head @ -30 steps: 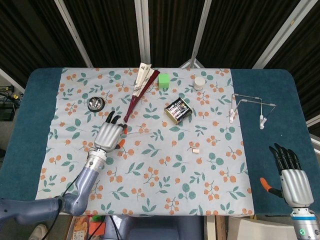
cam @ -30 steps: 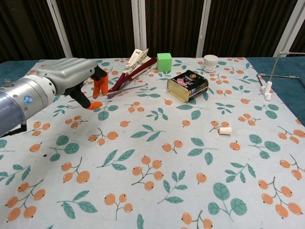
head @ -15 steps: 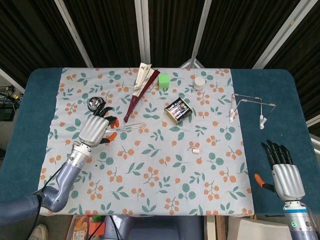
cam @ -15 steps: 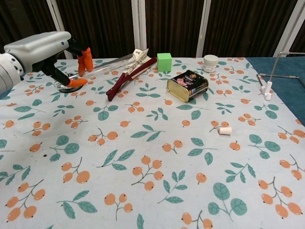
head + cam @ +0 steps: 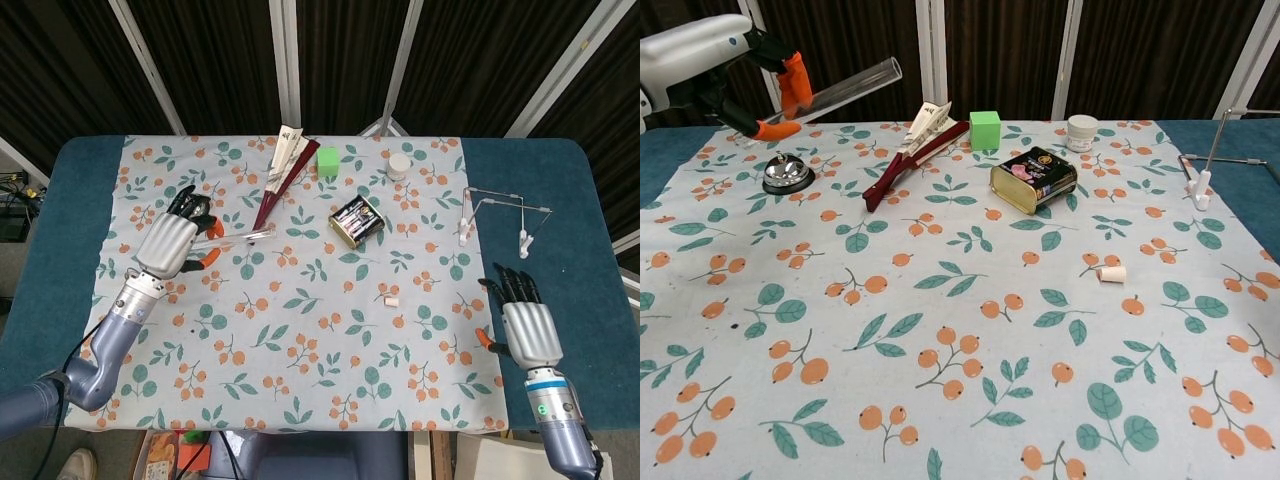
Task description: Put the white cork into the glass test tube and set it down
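Observation:
My left hand (image 5: 172, 242) (image 5: 715, 65) grips a clear glass test tube (image 5: 238, 238) (image 5: 845, 88) and holds it lifted above the left part of the table, its open end pointing right. The small white cork (image 5: 392, 298) (image 5: 1112, 273) lies on its side on the floral cloth (image 5: 300, 330), right of centre. My right hand (image 5: 526, 325) hovers over the blue table edge at the lower right, fingers spread and holding nothing; the chest view does not show it.
A silver call bell (image 5: 784, 175) sits under the raised tube. A dark red folded fan (image 5: 278, 180), green cube (image 5: 328, 161), food tin (image 5: 357, 219), small white jar (image 5: 399, 165) and a wire rack (image 5: 495, 215) stand along the far half.
My left hand has lifted the test tube up and to the left, off the cloth. My right hand has moved forward and inward toward the cloth's right edge.

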### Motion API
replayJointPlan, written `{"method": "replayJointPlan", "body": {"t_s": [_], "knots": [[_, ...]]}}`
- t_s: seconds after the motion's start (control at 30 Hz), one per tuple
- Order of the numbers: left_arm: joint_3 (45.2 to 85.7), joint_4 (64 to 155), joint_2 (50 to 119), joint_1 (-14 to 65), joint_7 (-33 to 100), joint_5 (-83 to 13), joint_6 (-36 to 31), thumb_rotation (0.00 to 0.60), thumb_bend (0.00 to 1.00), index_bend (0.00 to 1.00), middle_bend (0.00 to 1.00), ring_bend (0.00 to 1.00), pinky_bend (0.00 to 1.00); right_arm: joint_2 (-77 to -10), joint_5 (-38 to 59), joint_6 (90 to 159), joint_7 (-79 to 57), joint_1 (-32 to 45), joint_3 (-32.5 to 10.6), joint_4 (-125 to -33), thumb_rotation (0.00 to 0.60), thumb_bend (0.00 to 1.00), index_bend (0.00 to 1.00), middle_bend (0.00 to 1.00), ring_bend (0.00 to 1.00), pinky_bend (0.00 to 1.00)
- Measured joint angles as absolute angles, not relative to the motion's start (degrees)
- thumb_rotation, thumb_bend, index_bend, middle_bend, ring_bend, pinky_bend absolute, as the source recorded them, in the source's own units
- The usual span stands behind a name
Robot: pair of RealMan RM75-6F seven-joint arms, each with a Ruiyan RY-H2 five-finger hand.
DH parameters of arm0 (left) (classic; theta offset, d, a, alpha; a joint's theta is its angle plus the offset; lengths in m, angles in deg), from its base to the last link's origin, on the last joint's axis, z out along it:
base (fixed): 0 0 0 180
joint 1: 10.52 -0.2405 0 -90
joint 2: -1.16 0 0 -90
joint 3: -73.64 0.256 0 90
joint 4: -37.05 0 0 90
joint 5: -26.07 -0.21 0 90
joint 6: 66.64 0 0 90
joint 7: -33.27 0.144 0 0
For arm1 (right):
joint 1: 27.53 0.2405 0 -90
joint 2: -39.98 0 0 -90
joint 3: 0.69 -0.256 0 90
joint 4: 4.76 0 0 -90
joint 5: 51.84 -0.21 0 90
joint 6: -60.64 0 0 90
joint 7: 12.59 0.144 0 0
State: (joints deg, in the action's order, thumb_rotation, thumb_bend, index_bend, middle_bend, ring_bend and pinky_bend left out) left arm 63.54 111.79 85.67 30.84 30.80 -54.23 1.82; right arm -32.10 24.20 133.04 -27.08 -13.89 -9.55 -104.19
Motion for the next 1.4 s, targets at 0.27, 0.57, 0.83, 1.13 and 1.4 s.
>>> {"method": "replayJointPlan", "body": {"t_s": [0.27, 0.57, 0.83, 1.13, 1.4], "knots": [[62.8, 112.3, 84.5, 30.9, 28.5, -55.6, 2.3, 0.600, 0.58, 0.61, 0.67, 0.17, 0.00, -37.9, 18.2, 128.2, -34.1, -8.9, -11.0, -104.2, 0.600, 0.30, 0.36, 0.15, 0.00, 0.00], [63.2, 112.3, 83.3, 30.6, 26.8, -56.7, 2.0, 0.600, 0.58, 0.61, 0.67, 0.17, 0.00, -45.5, 14.0, 126.0, -38.5, -5.2, -11.2, -99.2, 0.600, 0.30, 0.42, 0.16, 0.00, 0.00], [63.1, 111.6, 82.6, 30.7, 25.6, -57.1, 1.5, 0.600, 0.58, 0.61, 0.67, 0.17, 0.00, -50.4, 13.0, 125.8, -39.2, -3.2, -11.3, -93.6, 0.600, 0.30, 0.42, 0.17, 0.00, 0.00], [63.3, 110.5, 82.8, 30.6, 24.9, -57.2, 1.0, 0.600, 0.58, 0.61, 0.67, 0.17, 0.00, -55.6, 13.0, 125.2, -38.8, -0.4, -12.2, -87.3, 0.600, 0.30, 0.45, 0.17, 0.00, 0.00], [63.4, 109.4, 82.9, 30.8, 24.2, -57.6, 0.7, 0.600, 0.58, 0.61, 0.67, 0.17, 0.00, -59.4, 12.6, 124.4, -37.7, 1.6, -12.9, -82.1, 0.600, 0.30, 0.46, 0.18, 0.00, 0.00]]}}
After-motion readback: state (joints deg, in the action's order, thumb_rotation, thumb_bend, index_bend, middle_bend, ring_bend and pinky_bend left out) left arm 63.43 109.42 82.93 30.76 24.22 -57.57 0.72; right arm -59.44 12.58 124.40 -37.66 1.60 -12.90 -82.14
